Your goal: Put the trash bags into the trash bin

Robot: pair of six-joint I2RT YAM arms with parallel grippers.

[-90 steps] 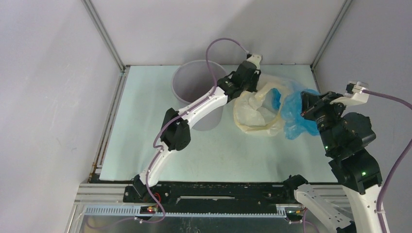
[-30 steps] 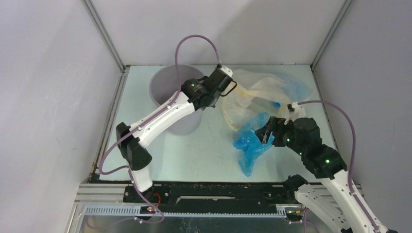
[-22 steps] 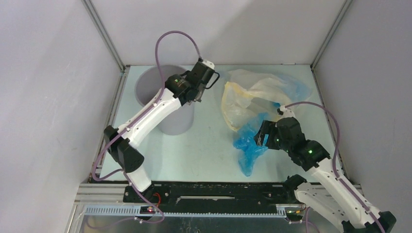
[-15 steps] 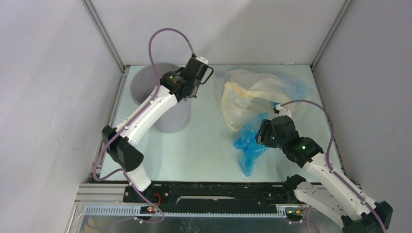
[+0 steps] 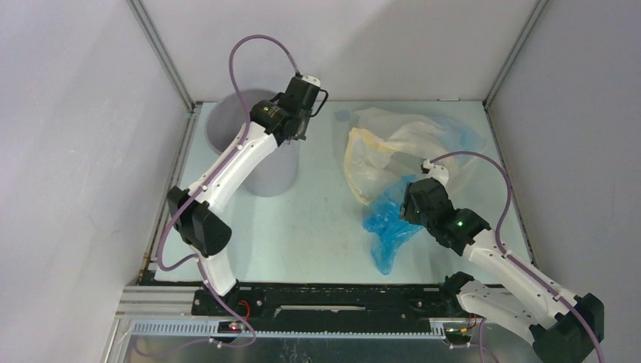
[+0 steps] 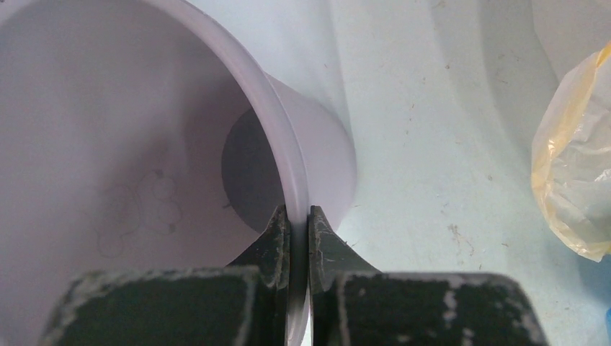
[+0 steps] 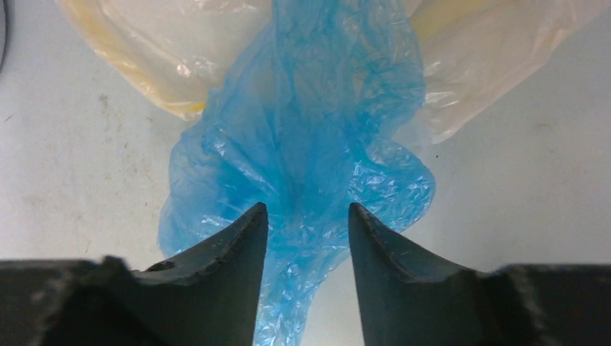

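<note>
Rim of the trash bin [image 6: 284, 151] sits pinched in left hand [image 6: 299, 210]; right hand [image 7: 306, 207], half open, straddles blue bag [image 7: 324, 122].

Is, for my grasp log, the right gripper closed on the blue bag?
No; the right gripper stands open, straddling the blue bag.

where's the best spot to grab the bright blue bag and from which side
Grip the raised, bunched ridge running down the middle of the bright blue bag, coming straight down from above. Its edges lie thin and flat, so only that crumpled fold gives something to pinch. The right gripper hangs open over it.
</note>
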